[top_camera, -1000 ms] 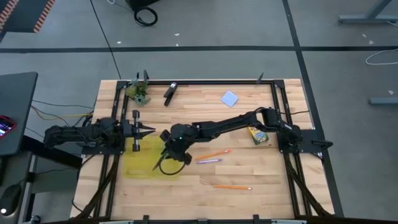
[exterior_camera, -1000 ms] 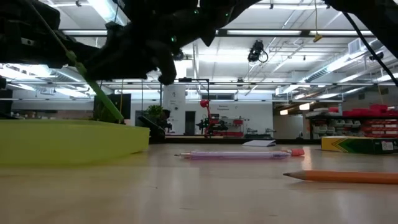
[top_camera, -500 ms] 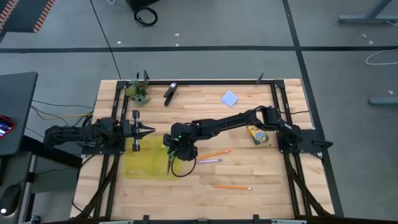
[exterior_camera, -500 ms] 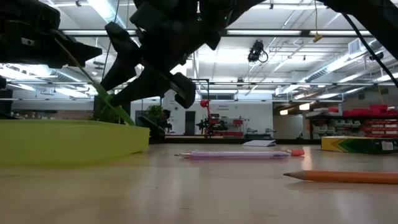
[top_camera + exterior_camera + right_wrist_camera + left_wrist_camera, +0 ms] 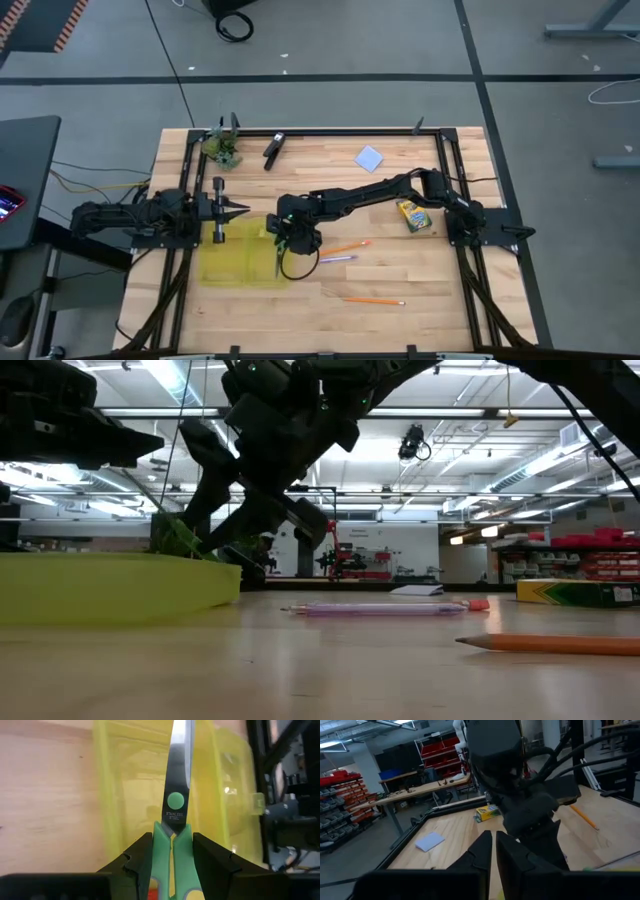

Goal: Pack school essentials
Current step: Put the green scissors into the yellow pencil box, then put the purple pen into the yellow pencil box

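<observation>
The right gripper [image 5: 172, 857] clamps the green-handled scissors [image 5: 176, 820], blades hanging over the yellow bin [image 5: 235, 262] just below. Beyond it lie two orange pencils [image 5: 343, 247], purple pen [image 5: 338, 258], crayon box [image 5: 413, 216], blue notepad [image 5: 369, 158]: all unpacked. The left gripper [image 5: 238, 209] waits, pinched together.

Four cameras on one pale wooden desk [image 5: 400, 280].
One looks straight down from overhead, one level at desk height; wrist cameras sit close, the right's above the translucent yellow plastic tray [image 5: 130, 780], which overhead and level views share.
</observation>
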